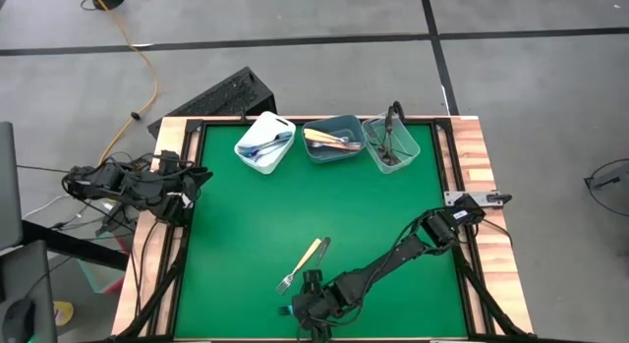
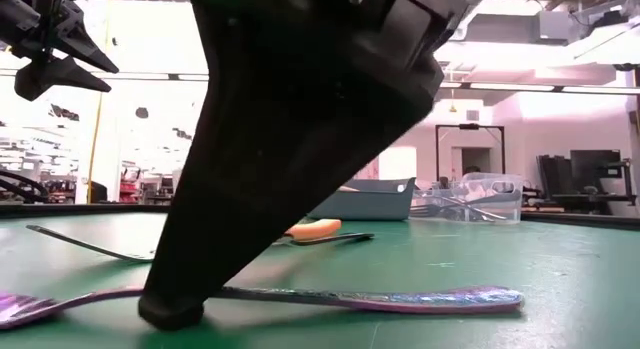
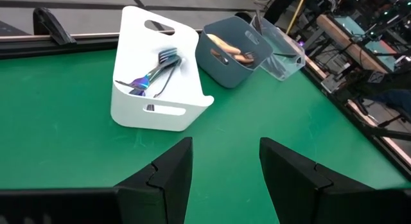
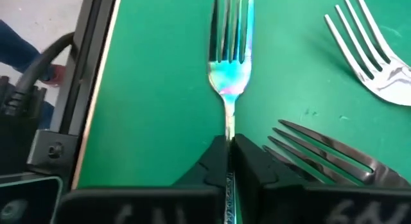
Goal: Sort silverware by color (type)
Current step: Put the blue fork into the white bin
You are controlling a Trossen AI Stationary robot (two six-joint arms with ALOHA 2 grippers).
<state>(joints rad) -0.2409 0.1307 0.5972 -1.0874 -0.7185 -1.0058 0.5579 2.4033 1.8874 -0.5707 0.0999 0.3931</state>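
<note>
Since the iridescent fork [image 4: 229, 70] lies flat, I've got the right gripper [image 4: 229, 161] pinching its thin stem; left gripper [image 3: 225, 169] waits open by the white bin [image 3: 154, 112].

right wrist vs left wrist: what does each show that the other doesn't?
Right wrist only: the right gripper shut on the iridescent fork lying on the green mat, with two more forks beside it, a silver one and a darker one.
Left wrist only: the left gripper open over bare mat, facing the white bin, the grey-blue bin and the clear bin, with utensils in all three.
Shared: the green mat and the table's black edge frame.
</note>
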